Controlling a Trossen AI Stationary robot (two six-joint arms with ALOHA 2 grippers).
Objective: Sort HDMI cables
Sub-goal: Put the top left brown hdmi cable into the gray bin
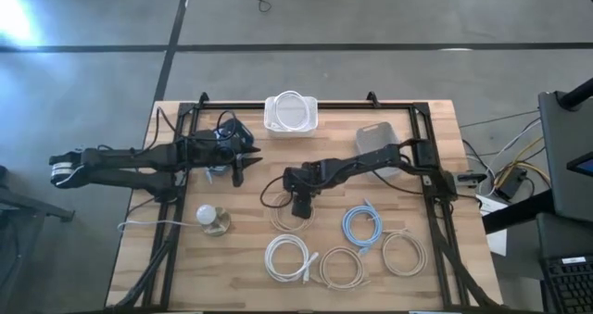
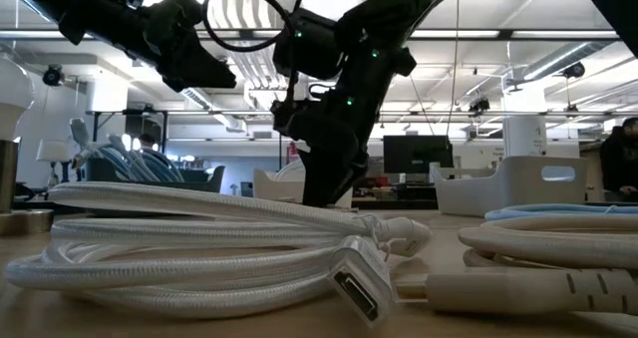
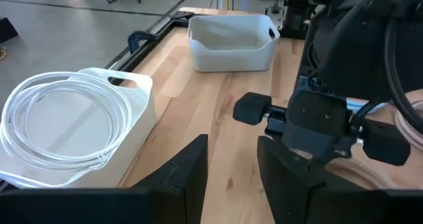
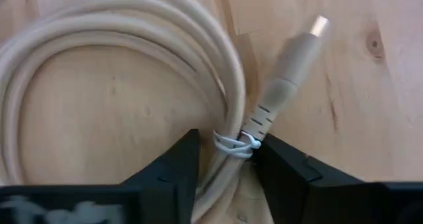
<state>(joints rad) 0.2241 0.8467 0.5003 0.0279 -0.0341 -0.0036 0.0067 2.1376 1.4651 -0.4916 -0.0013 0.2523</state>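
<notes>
Four coiled cables lie loose on the worktop [image 1: 185,277] near its front edge: a white coil [image 1: 286,257], a beige coil [image 1: 342,267], a second beige coil [image 1: 404,253] and a light blue coil [image 1: 364,224]. We count a fifth, a beige cable [image 4: 119,85], under the right claw [image 1: 301,207] at mid-worktop. That claw's fingers straddle the coil at its tie, one either side of the strand and its plug; they look close to pinching it, though we cannot tell if they grip. A white cable [image 1: 290,108] sits inside the white bin [image 1: 291,127] at the back edge; a second, grey bin [image 1: 374,134] stands to its right. We note the left claw [image 1: 243,159] hovering above the worktop left of centre, fingers parted and holding nothing. One small white light bulb on a tan base [image 1: 212,219] stands near the front left.
</notes>
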